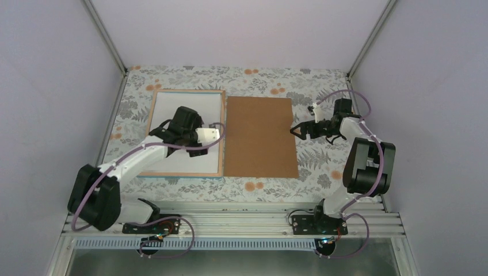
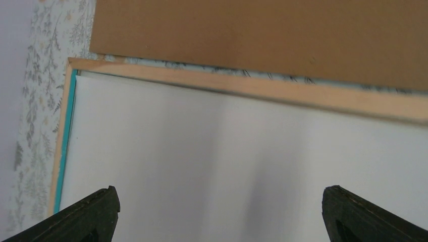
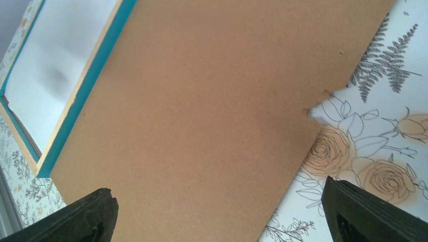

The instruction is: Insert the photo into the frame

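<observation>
The frame [image 1: 187, 174] lies flat at the left of the table, with a teal border and light wood edges. A plain white sheet [image 1: 190, 100] fills it. The sunflower photo is not in view. My left gripper [image 1: 217, 133] hovers over the frame's right side, open and empty. In the left wrist view [image 2: 220, 201] its fingers are spread wide above the white sheet [image 2: 227, 151], near the frame's wooden edge [image 2: 282, 91]. My right gripper [image 1: 300, 131] is open and empty at the right edge of the brown board [image 1: 260, 137]; in the right wrist view [image 3: 219, 206] it spans that edge.
The brown backing board [image 3: 202, 116] lies flat just right of the frame [image 3: 86, 88], nearly touching it. A floral cloth [image 1: 322, 86] covers the table. Pale walls close in the left, back and right sides. A metal rail [image 1: 230, 221] runs along the near edge.
</observation>
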You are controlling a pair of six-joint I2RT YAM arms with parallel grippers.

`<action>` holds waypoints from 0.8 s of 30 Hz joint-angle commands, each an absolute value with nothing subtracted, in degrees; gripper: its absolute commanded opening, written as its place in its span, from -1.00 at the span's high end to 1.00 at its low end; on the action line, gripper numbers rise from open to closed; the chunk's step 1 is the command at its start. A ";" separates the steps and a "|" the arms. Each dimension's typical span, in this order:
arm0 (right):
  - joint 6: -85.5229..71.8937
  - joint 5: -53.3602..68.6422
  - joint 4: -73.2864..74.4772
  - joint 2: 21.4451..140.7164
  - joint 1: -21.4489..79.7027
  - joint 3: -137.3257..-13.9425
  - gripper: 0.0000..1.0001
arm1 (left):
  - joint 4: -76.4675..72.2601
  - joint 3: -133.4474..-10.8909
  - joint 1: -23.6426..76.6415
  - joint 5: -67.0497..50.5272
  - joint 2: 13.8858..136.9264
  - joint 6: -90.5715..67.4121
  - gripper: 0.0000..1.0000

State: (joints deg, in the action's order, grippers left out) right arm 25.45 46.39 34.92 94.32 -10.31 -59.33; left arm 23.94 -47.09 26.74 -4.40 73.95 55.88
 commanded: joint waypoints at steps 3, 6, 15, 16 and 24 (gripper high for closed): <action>25.75 44.51 35.19 96.49 -10.88 -60.01 -1.00 | 21.94 -55.99 29.70 -4.33 83.30 38.40 -1.00; 25.47 45.08 36.46 98.73 -10.95 -61.24 -0.96 | 22.86 -60.51 32.82 -6.27 87.27 32.64 -1.00; 24.34 45.09 38.01 100.18 -12.63 -62.30 -0.95 | 22.83 -71.15 40.48 -14.65 99.66 13.96 -1.00; 24.26 45.09 38.06 100.26 -12.67 -62.31 -0.96 | 22.76 -72.16 40.80 -14.43 101.40 11.91 -1.00; 22.11 46.97 38.32 101.01 -13.63 -63.38 -0.95 | 21.18 -77.40 40.87 -11.31 109.21 0.08 -1.00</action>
